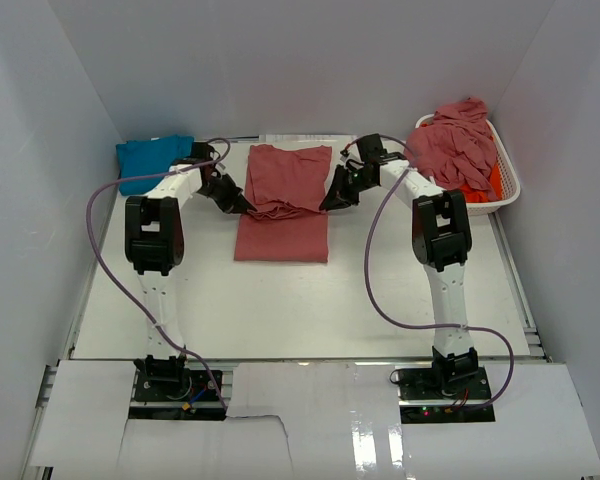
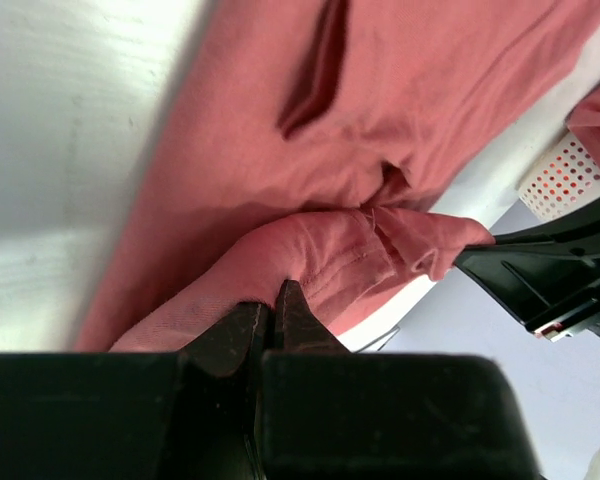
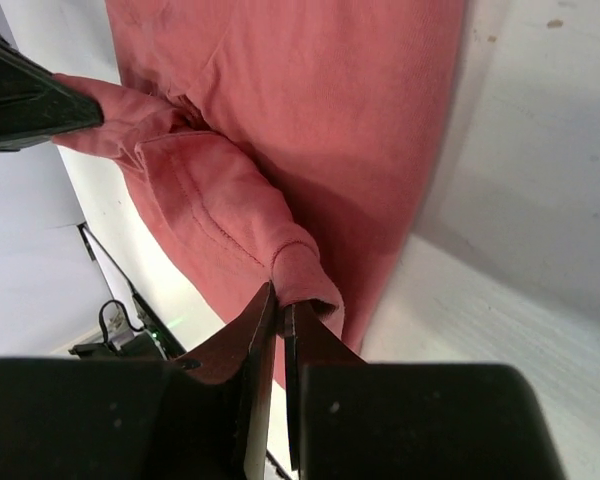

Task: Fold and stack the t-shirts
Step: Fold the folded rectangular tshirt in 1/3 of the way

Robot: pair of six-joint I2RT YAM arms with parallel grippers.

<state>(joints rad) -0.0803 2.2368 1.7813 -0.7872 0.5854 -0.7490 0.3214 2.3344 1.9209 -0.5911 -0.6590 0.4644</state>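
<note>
A dusty rose-red t-shirt (image 1: 280, 225) lies in the middle of the table, partly folded lengthwise. My left gripper (image 1: 243, 204) is shut on its left edge, and in the left wrist view the fingertips (image 2: 290, 300) pinch a raised fold of rose-red cloth (image 2: 330, 250). My right gripper (image 1: 331, 203) is shut on the right edge; the right wrist view shows a roll of cloth (image 3: 300, 275) pinched at its tips (image 3: 280, 297). The held edge hangs between both grippers just above the flat shirt (image 3: 320, 120). A folded turquoise t-shirt (image 1: 152, 160) lies at the back left.
A white slatted basket (image 1: 508, 195) stands at the back right, heaped with rose-red shirts (image 1: 455, 145) and an orange one (image 1: 490, 180). White walls close in the table on three sides. Purple cables loop beside both arms.
</note>
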